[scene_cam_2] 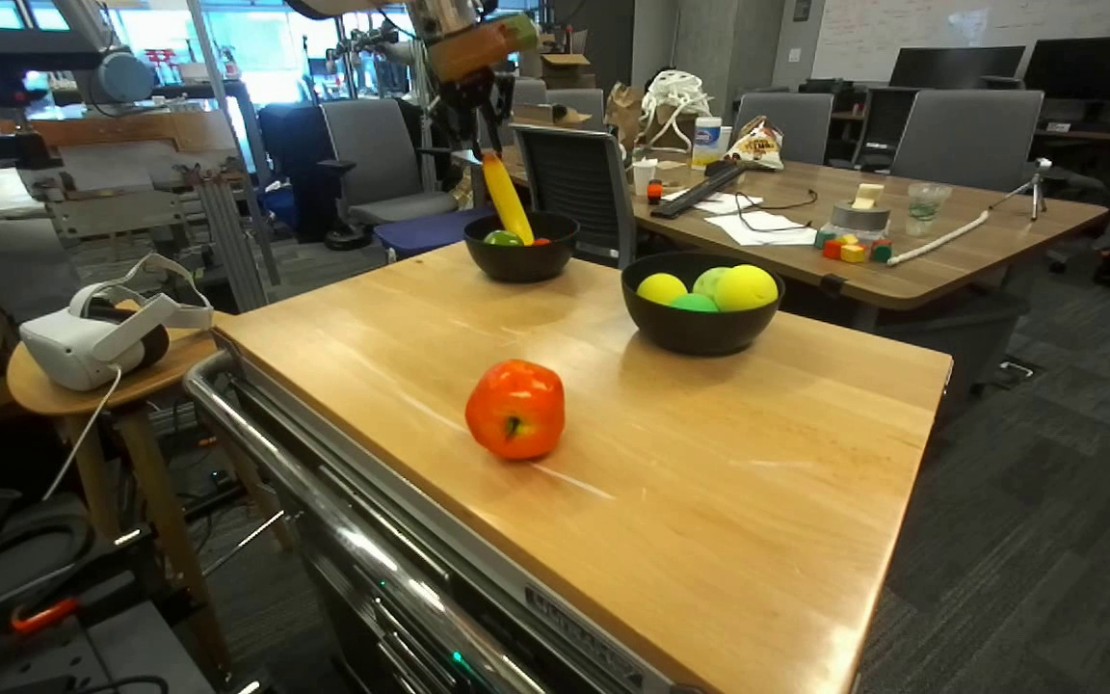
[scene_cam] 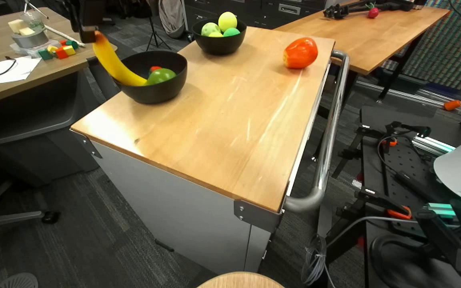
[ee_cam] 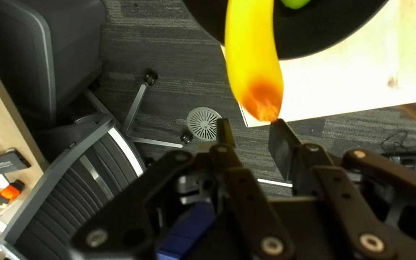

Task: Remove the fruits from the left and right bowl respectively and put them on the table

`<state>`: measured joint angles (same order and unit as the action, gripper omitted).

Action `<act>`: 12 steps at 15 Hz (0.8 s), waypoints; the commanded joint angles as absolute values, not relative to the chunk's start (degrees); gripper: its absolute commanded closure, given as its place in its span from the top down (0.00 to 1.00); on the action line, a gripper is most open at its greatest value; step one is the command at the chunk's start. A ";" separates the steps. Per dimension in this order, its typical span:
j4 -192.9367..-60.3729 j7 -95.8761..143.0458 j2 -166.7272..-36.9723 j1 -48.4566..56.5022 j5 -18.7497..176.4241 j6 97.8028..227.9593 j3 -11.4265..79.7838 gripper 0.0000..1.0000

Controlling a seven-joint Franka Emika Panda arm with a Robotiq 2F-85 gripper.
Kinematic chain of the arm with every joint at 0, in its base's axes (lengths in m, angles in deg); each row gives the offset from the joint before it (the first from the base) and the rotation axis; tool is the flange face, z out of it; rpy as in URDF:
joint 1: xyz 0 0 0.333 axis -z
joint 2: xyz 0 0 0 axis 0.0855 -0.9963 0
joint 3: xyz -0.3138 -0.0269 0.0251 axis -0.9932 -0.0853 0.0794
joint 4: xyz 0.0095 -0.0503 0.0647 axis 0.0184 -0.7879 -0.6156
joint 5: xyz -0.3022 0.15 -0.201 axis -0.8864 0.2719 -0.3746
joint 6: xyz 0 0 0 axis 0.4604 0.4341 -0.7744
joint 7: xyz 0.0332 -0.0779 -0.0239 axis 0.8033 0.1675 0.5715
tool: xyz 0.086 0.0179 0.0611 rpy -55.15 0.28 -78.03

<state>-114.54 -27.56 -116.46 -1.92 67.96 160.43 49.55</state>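
A long yellow banana (scene_cam: 114,64) leans steeply out of the left black bowl (scene_cam: 158,94), its orange tip upward. Beside it in that bowl lie a green oval fruit (scene_cam: 161,76) and a small red fruit (scene_cam: 154,69). The right black bowl (scene_cam_2: 700,333) holds several yellow-green round fruits (scene_cam_2: 746,287) and a green one (scene_cam_2: 694,303). Both bowls stand on the wooden table (scene_cam: 214,128). My gripper (ee_cam: 251,122) is at the banana's tip, fingers partly apart. The tip touches one finger; whether both fingers touch it and hold it I cannot tell.
An orange-red round fruit (scene_cam_2: 515,410) sits on the table near its metal rail (scene_cam: 336,120). The left bowl is close to the table's edge, with a chair (ee_cam: 74,180) beyond it. A desk (scene_cam_2: 902,260) with papers and small blocks stands past the bowls.
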 commanded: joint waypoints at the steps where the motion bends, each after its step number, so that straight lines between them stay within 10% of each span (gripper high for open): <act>1: -113.13 -26.44 -111.44 -7.96 59.54 151.42 46.69 0.11; 5: -112.97 -21.76 -109.84 -14.11 47.71 140.75 45.34 0.08; 6: -113.81 -20.66 -109.63 -14.83 45.87 139.31 45.40 0.51; 8: -115.85 -18.96 -109.26 -13.70 48.01 138.54 46.89 0.47; 9: -113.98 -20.37 -110.43 -13.64 47.91 139.24 47.36 0.29; 11: -114.99 -19.54 -110.44 -13.59 47.90 138.97 47.44 0.44; 12: -115.21 -19.49 -110.43 -13.44 47.91 138.97 47.41 0.72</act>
